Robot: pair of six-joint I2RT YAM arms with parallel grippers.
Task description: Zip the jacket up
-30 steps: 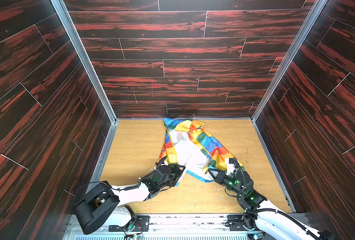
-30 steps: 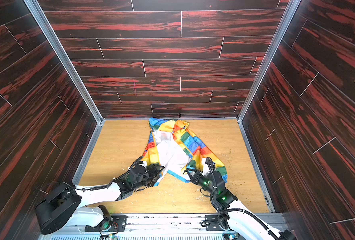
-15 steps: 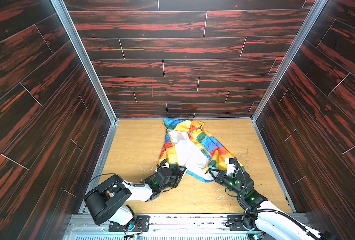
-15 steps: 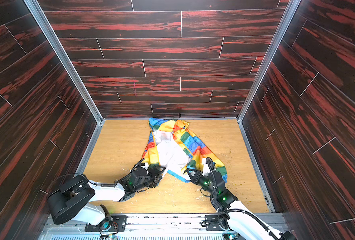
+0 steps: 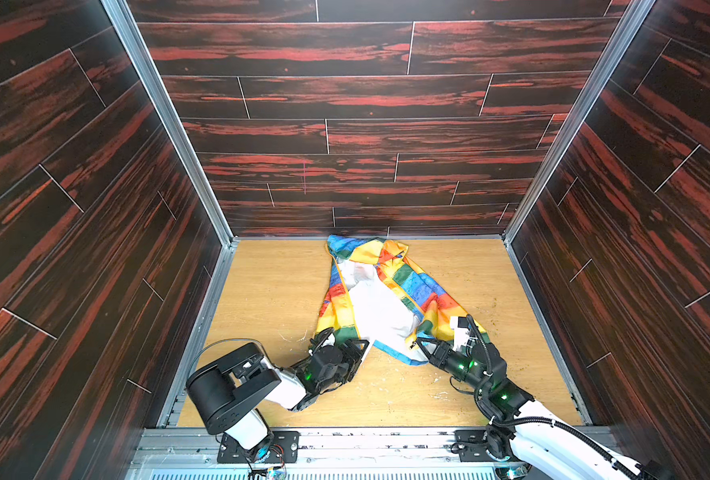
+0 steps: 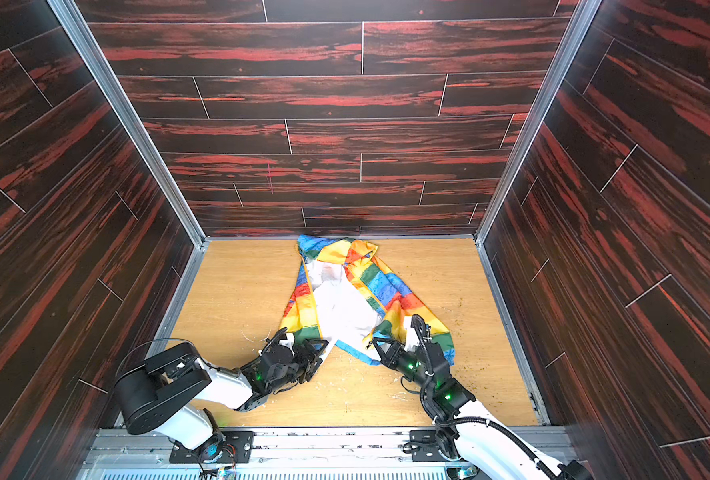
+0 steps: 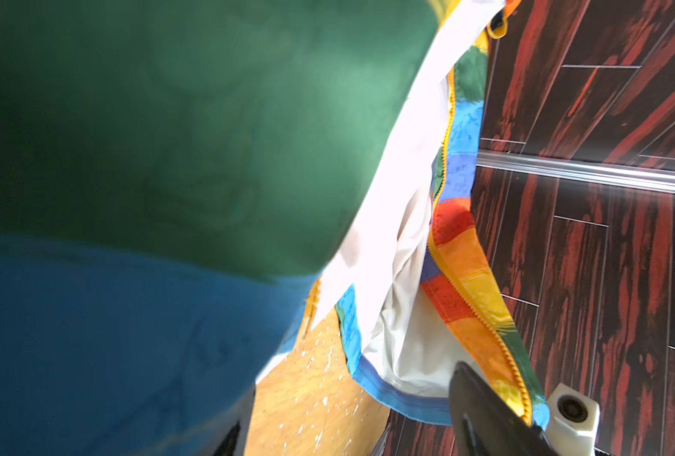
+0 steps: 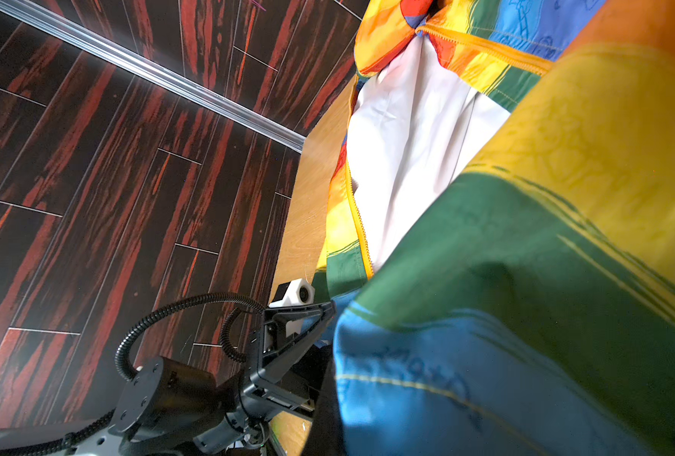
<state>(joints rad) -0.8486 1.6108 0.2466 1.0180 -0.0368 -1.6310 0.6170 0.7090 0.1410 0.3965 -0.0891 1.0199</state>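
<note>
Jacket (image 5: 421,289): unzipped, white lining up, mid-table (image 5: 270,299).
Left gripper (image 5: 355,353): I read the jaws spread wide at the hem corner; jacket at its 12 o'clock.
Right gripper (image 5: 421,347): pinched tight on the hem; jacket toward 11 o'clock.

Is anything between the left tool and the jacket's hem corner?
Nothing visible does. In both top views the left tool sits right at the jacket's near left hem corner, jaws apart, with the fabric up against it.
</note>
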